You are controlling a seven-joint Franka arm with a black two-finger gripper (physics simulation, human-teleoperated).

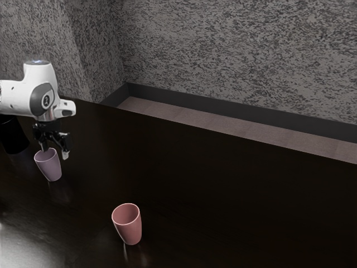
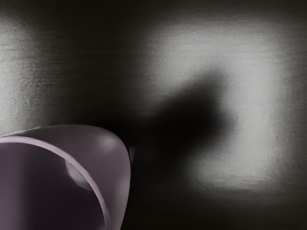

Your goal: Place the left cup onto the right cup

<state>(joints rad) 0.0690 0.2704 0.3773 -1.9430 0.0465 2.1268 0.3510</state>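
Gripper [image 1: 51, 149] appears open at the rim of the lilac cup [image 1: 48, 166], which stands upright on the dark table [image 1: 223, 190], with the 1 upright pink cup [image 1: 127, 223] standing well apart.

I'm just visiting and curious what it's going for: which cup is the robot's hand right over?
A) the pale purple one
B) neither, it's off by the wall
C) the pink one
A: in the exterior view the gripper sits right at the rim of the pale purple cup, while the pink cup stands apart, further toward the exterior view's right.
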